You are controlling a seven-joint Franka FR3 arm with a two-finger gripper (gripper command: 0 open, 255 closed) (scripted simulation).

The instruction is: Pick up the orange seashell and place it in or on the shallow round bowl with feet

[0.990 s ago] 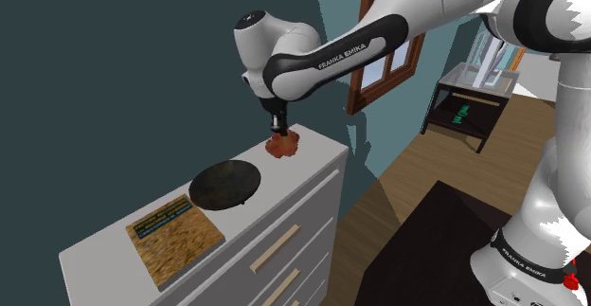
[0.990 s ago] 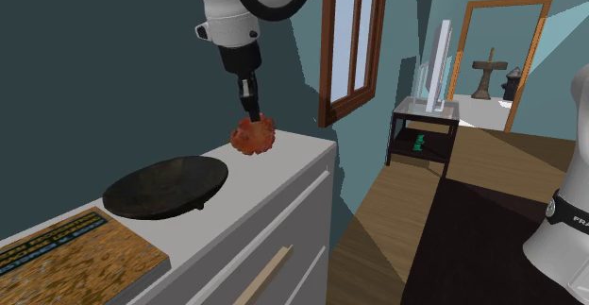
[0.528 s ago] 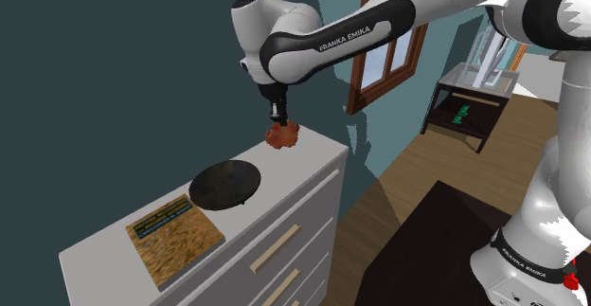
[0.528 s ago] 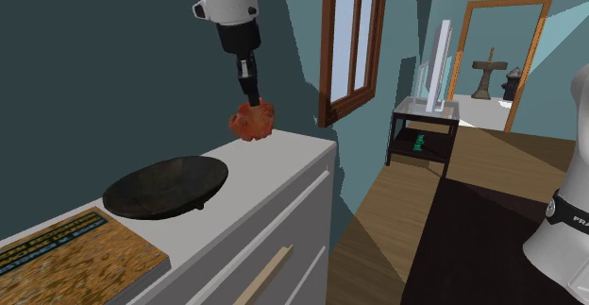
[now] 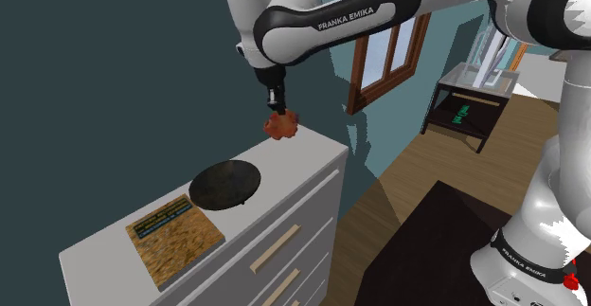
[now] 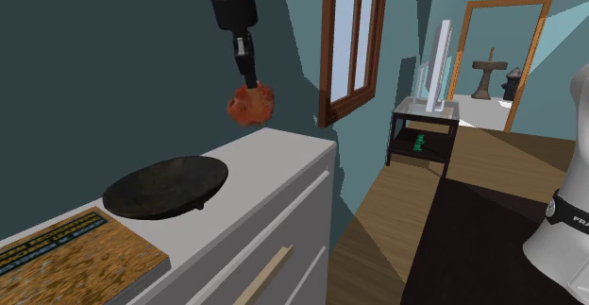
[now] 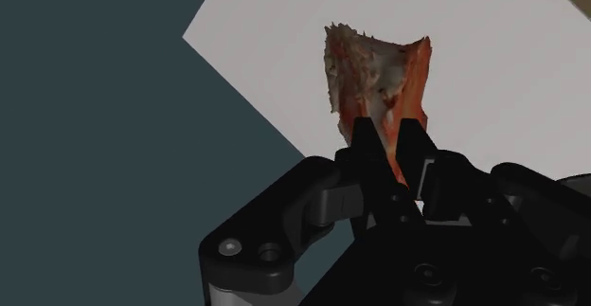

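Observation:
The spiky orange seashell [image 5: 279,125] [image 6: 250,106] hangs in the air above the far end of the white dresser top [image 5: 303,157], clear of the surface. My black gripper [image 5: 276,105] [image 6: 247,76] [image 7: 390,153] is shut on the seashell [image 7: 374,72] from above, the fingers clasping its near edge. The shallow dark round bowl with feet [image 5: 225,183] [image 6: 167,186] stands on the dresser top, to the shoulder view's lower left of the shell, with nothing in it.
A brown wood-grain board with a dark label [image 5: 175,233] [image 6: 61,251] lies on the dresser nearer than the bowl. A dark teal wall [image 5: 114,86] stands close behind the dresser. A wood-framed window [image 5: 388,53] and a small side table [image 5: 469,105] are further off.
The gripper has risen with the seashell, lifting it off the dresser top and higher above it. The bowl and board have stayed put.

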